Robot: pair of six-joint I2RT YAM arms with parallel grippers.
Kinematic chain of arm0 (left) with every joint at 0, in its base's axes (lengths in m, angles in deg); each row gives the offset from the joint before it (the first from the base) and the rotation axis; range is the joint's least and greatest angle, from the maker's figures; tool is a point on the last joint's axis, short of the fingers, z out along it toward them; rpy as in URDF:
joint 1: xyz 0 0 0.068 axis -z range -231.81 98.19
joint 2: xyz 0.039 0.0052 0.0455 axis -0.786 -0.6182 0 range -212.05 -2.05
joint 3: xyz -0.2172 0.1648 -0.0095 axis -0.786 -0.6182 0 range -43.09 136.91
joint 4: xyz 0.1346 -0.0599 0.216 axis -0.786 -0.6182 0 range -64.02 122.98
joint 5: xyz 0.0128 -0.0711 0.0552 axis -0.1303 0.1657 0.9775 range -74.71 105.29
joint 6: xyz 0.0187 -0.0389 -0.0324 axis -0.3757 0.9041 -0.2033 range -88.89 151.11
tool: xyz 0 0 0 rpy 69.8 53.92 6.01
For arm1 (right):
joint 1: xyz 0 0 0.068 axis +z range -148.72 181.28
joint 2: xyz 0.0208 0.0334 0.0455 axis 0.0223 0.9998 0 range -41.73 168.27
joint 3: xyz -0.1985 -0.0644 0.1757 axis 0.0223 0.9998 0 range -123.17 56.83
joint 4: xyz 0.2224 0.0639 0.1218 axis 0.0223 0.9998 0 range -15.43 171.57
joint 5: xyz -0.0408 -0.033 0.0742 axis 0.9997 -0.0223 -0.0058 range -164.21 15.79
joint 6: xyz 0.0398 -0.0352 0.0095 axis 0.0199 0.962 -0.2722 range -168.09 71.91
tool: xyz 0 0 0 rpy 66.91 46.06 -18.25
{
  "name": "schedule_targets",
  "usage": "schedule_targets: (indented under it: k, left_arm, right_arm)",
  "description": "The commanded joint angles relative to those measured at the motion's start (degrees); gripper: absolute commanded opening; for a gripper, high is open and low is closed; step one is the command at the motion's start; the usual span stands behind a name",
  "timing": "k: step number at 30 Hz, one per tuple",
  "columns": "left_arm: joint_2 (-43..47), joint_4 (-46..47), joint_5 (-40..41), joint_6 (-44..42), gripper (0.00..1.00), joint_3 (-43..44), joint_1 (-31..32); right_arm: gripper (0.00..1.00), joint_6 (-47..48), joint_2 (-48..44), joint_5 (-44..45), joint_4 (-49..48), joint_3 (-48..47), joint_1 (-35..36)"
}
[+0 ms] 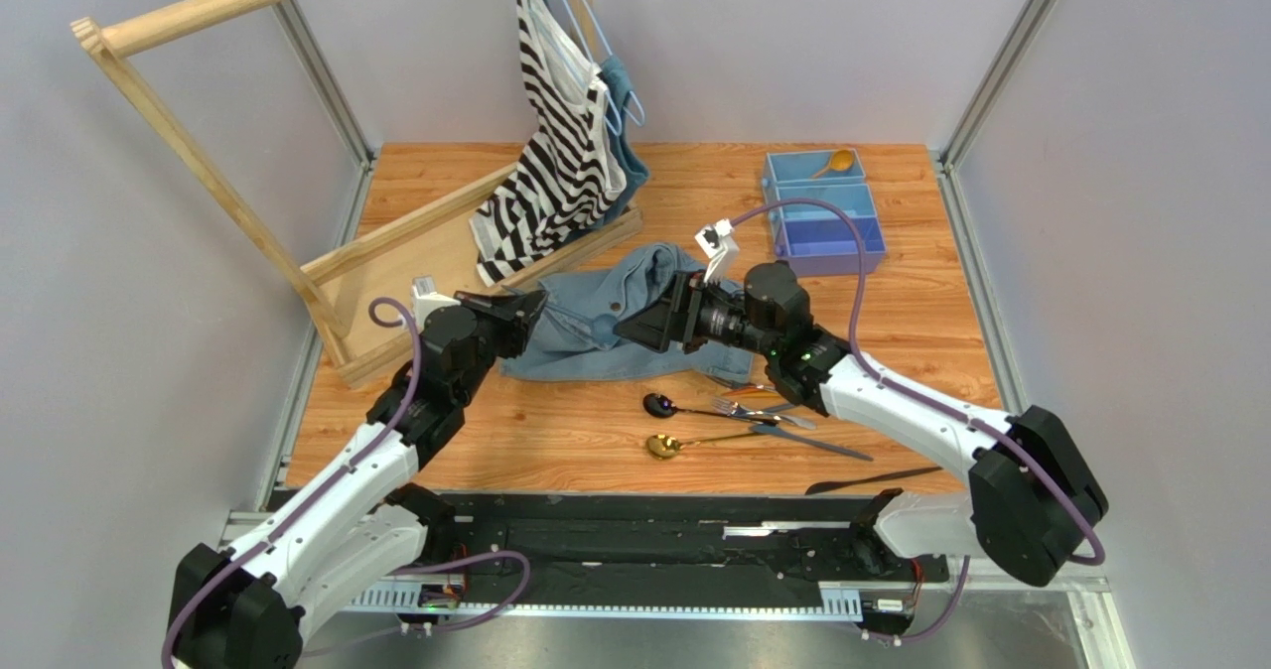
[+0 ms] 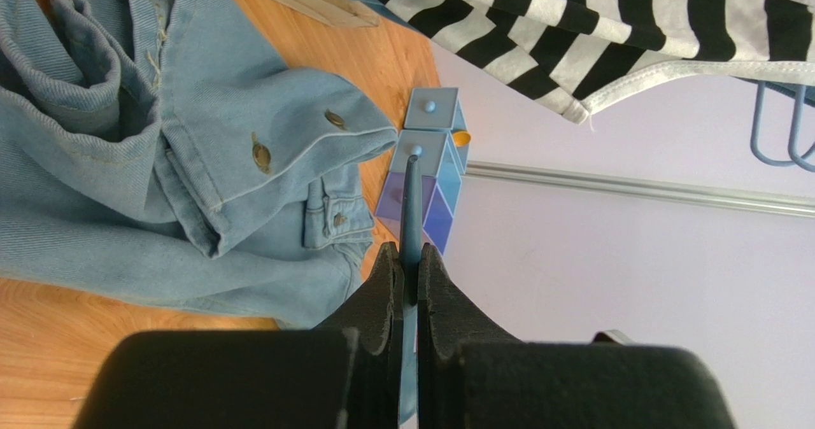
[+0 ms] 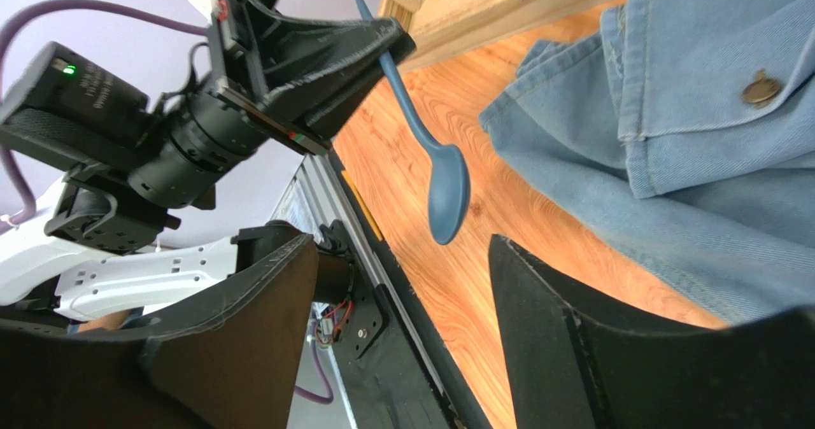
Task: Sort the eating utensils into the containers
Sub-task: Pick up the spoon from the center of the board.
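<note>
Wooden tabletop (image 1: 597, 434) under left gripper (image 2: 408, 257) clamped on blue spoon (image 3: 447, 193), right gripper (image 3: 397, 248) spread near its bowl

We find no word, number or brand that can be read in any view. A thin red-and-white strip (image 3: 260, 116) on the left arm's black wrist housing (image 3: 206, 128), up and left of the right fingers (image 3: 583, 353), is too small for us to make out. The metal button (image 3: 762, 89) on the denim shirt (image 3: 708, 190), up and right of those fingers, is blurred.
</note>
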Motion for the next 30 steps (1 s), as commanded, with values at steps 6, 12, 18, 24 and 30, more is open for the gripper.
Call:
schedule_targets:
  k: [6, 12, 18, 24, 30]
  left_arm:
    - [2.1, 3.0, 1.5, 0.1, 0.00, 2.4, -0.4]
    - [3.0, 2.2, 1.3, -2.3, 0.00, 2.9, -0.4]
    - [3.1, 1.5, -0.5, -6.0, 0.00, 4.6, -0.4]
    - [2.5, 2.3, -2.7, -8.5, 0.00, 5.3, -0.4]
    - [2.2, 1.8, -4.3, -9.7, 0.00, 5.6, -0.4]
  right_arm:
    - [0.67, -0.1, 3.7, -0.4, -1.2, -3.6, 0.9]
    - [0.64, -0.2, 5.1, -2.3, -3.3, -3.5, 0.7]
    - [0.63, 0.1, 6.2, -5.0, -5.9, -3.5, 0.7]
    - [0.59, 0.5, 7.4, -7.5, -7.5, -4.1, 0.7]
    - [0.59, 0.8, 7.6, -10.1, -9.4, -4.1, 0.5]
